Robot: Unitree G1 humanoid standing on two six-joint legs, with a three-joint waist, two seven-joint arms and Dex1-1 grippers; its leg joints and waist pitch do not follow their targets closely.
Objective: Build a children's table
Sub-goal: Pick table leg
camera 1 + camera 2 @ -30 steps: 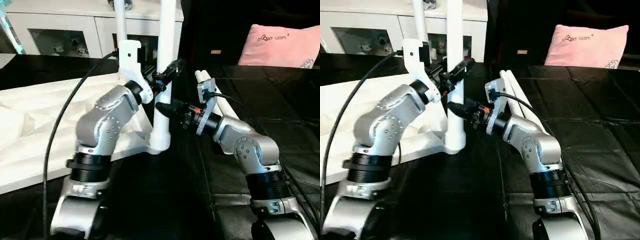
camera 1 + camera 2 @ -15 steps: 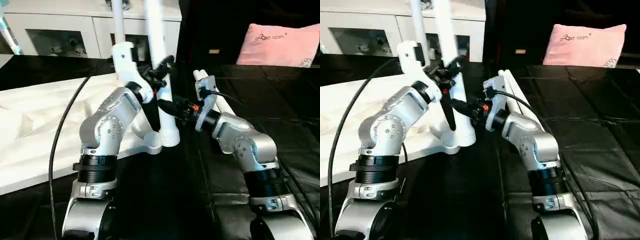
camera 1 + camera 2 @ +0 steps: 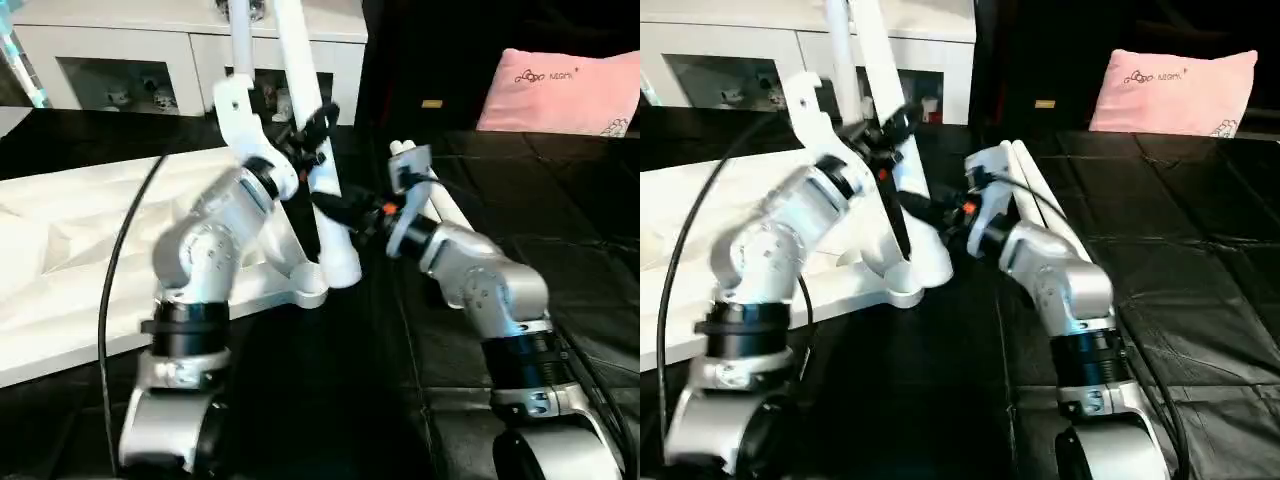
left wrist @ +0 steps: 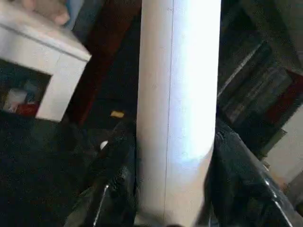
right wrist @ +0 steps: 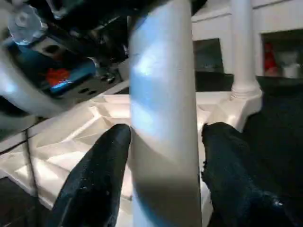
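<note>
Both of my grippers are clamped on one white table leg [image 3: 318,160], which leans with its top toward the far left and its foot at the near right corner socket [image 3: 312,290] of the upturned tabletop [image 3: 70,250]. The left gripper [image 3: 315,130] pinches the leg higher up, its black fingers [image 4: 113,189] pressed against either side of the tube (the wrist camera shows the tube rising between them). The right gripper [image 3: 335,208] grips the same leg lower down from the right, its fingers [image 5: 102,179] closed on the tube just above the ribbed underside.

A second leg [image 3: 240,45] stands upright in the tabletop's far corner; from the right wrist it shows seated in its socket [image 5: 245,90]. Two more legs [image 3: 1035,200] lie side by side on the black floor [image 3: 1180,280] just right of the tabletop, behind my right forearm. A white glass-doored cabinet [image 3: 120,65] lines the far wall, and a pink cushion [image 3: 560,90] sits at far right.
</note>
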